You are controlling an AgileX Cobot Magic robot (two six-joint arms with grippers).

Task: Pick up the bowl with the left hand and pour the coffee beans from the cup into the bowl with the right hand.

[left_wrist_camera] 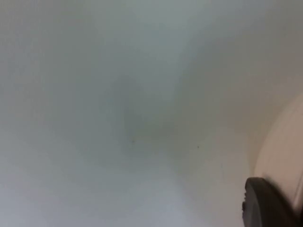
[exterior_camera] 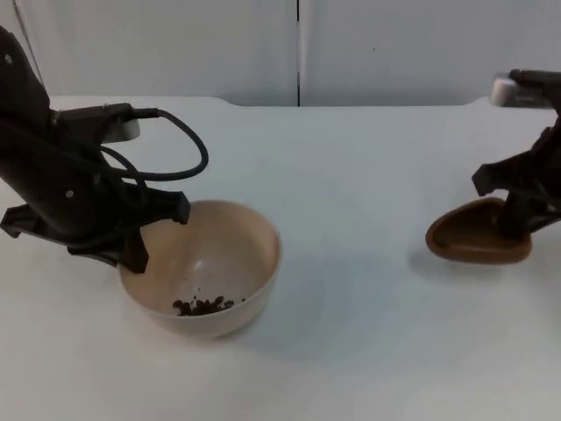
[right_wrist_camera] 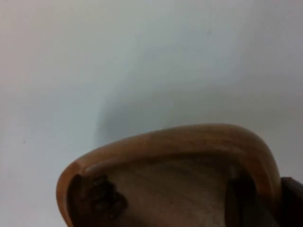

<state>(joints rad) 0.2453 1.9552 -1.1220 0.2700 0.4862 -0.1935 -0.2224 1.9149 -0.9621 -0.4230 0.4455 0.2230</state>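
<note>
Left claw clamped on cream ceramic bowl rim at nine o'clock; coffee beans inside. Right claw clamped on brown wooden cup at three o'clock. Risk: leftover beans spilling onto white table from tilted cup.

Top camera is sitting high and fixed, looking down and forward across the white table toward the grey wall at 12 o'clock. Left wrist camera is looking along its arm from very close range, taking in bare table and the outer side of the bowl, which the top view is placing at 7 o'clock. Right wrist camera is looking close-up into the brown cup, shared with the top view at 3 o'clock.
</note>
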